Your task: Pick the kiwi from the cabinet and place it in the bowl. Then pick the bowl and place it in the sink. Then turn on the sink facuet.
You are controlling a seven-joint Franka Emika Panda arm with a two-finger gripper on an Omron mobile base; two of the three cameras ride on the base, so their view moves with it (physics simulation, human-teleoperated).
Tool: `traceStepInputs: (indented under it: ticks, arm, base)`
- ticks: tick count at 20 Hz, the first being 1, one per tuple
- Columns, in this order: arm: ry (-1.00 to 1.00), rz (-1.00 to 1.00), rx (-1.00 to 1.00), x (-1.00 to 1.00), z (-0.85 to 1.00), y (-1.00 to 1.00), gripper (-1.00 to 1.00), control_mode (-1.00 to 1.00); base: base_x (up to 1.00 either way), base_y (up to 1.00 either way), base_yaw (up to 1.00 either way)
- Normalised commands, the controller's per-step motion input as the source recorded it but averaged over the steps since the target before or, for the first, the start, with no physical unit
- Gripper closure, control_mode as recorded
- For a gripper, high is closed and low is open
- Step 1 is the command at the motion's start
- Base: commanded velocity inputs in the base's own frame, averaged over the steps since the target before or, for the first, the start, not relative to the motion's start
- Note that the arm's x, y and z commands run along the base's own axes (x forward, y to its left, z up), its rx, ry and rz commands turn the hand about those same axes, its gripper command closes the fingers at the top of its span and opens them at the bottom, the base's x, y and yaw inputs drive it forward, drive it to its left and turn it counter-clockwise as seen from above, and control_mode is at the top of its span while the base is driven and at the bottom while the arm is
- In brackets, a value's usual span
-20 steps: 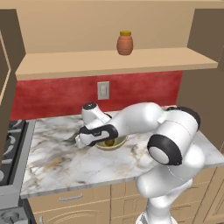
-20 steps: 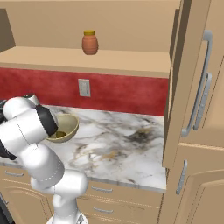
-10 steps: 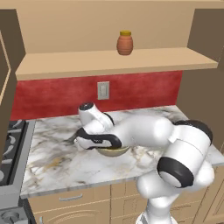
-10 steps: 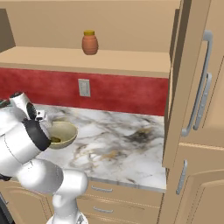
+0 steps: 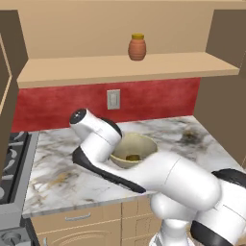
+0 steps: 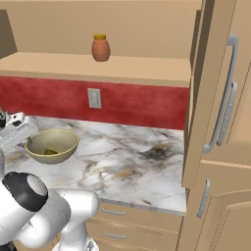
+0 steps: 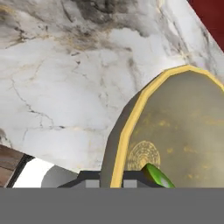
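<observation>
Gripper [image 7: 114, 178] clamped on pale rim of round yellow-olive bowl [image 7: 175, 127] above marbled white counter [image 7: 65, 87], small green kiwi [image 7: 157, 176] inside.

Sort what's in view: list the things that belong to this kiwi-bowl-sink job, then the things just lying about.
Job:
- kiwi, lying in the bowl
- bowl above the marbled counter
- gripper, shut on the bowl's rim
- cabinet shelf

Lying about:
- orange-brown jar on the shelf
- wall outlet
- stove edge

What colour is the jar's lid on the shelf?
Yellow, on an orange-brown jar; clearest in the left base view.
</observation>
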Motion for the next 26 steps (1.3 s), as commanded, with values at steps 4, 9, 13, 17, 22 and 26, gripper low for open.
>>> traceStepInputs:
  ticks: [4,9,13,17,22,26]
  arm:
    - [0.00,0.18,-0.32,-0.87,1.00,-0.02,1.00,-1.00]
    - [0.00,0.25,-0.24,-0.90,1.00,-0.25,1.00,-1.00]
    - [0.00,0.35,-0.11,-0.83,1.00,-0.52,1.00,-1.00]
    - [0.00,0.39,0.00,-0.88,0.78,-0.83,1.00,-1.00]
    - [0.00,0.32,0.19,-0.71,0.29,-0.76,1.00,-1.00]
    - [0.01,0.27,0.33,-0.31,0.06,-0.42,1.00,-1.00]
  base:
    - [0.00,0.00,0.00]
    - [0.00,0.00,0.00]
    - [0.00,0.00,0.00]
    - [0.00,0.00,0.00]
    - [0.00,0.00,0.00]
    - [0.00,0.00,0.00]
